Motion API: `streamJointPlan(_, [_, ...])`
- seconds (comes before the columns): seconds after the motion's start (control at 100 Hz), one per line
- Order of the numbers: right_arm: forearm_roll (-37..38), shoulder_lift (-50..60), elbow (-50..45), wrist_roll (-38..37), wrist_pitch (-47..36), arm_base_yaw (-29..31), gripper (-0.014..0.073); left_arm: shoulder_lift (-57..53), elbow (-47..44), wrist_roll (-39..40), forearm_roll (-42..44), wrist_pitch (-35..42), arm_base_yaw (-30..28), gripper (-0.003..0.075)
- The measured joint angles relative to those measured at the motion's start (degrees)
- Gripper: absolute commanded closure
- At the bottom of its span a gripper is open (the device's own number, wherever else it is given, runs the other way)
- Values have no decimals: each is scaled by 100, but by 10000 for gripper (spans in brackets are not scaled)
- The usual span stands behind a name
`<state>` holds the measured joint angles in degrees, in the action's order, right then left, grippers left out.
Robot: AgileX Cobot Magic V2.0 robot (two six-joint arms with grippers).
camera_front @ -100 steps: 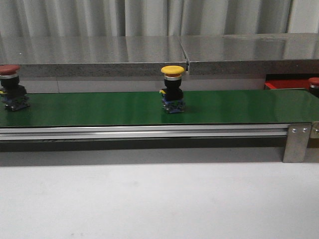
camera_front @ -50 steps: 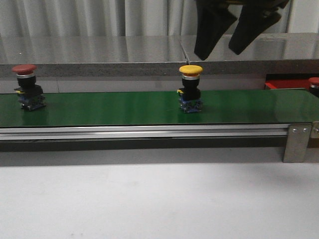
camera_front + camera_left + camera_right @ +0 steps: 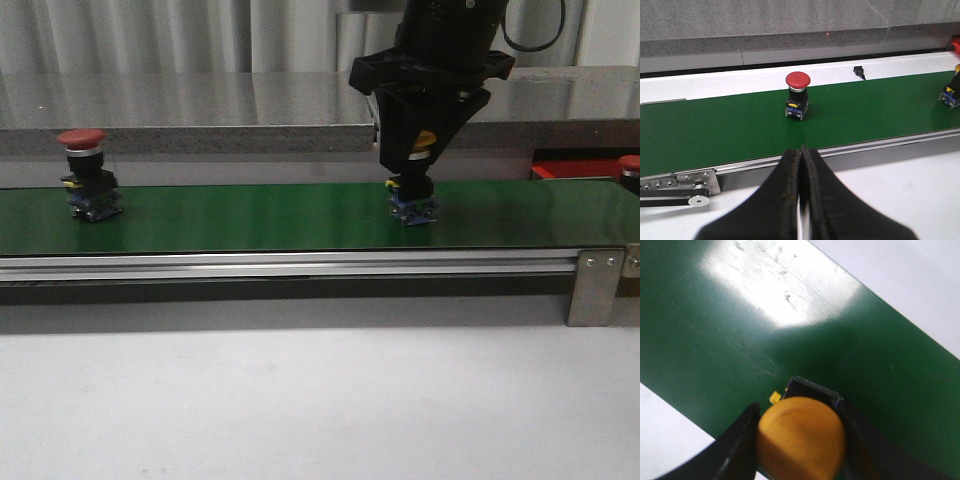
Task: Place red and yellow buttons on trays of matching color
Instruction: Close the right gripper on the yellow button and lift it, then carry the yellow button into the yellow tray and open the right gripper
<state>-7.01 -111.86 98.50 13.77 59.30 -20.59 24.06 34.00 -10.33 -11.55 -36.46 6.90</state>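
The right gripper (image 3: 420, 150) has its jaws set down over the yellow button (image 3: 421, 141), one jaw on each side of the domed cap; in the right wrist view the fingers (image 3: 737, 440) flank the cap (image 3: 801, 436) closely, though whether they press on it cannot be told. The yellow button stands upright on the green belt (image 3: 250, 215), its long axis vertical, cap up and dark body with a bluish base below, right of the belt's middle.

The left gripper (image 3: 801, 200) is away from the belt with its jaws pressed together and nothing between them. Ahead of it the red button (image 3: 797, 95) stands upright on the belt, cap up; in the front view it is near the belt's left end (image 3: 90, 175), well apart from the yellow one.

At the far right, beyond the belt's end, a red tray (image 3: 575, 170) shows as a thin edge. Another red-capped button (image 3: 630, 168) is at that edge of the view; whether it sits in the tray cannot be told.

The belt runs across a white counter (image 3: 300, 400).
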Motion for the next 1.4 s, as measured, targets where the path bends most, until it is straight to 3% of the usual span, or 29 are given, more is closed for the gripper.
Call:
streamJointPlan(0.4, [12,928,-530,-213,-583,76,557,0,0,0,0,0,0,739])
streamJointPlan(0.7, [12,2073,-1751,-390,-661,725,557,0,0,0,0,0,0,739])
streamJointPlan(1.08, [50,3651,-2931,-496,-676,2237,557,0,0,0,0,0,0,739])
streamJointPlan(1.4, [132,3789,-3418,-715,-826,3808,557,0,0,0,0,-4,0,739])
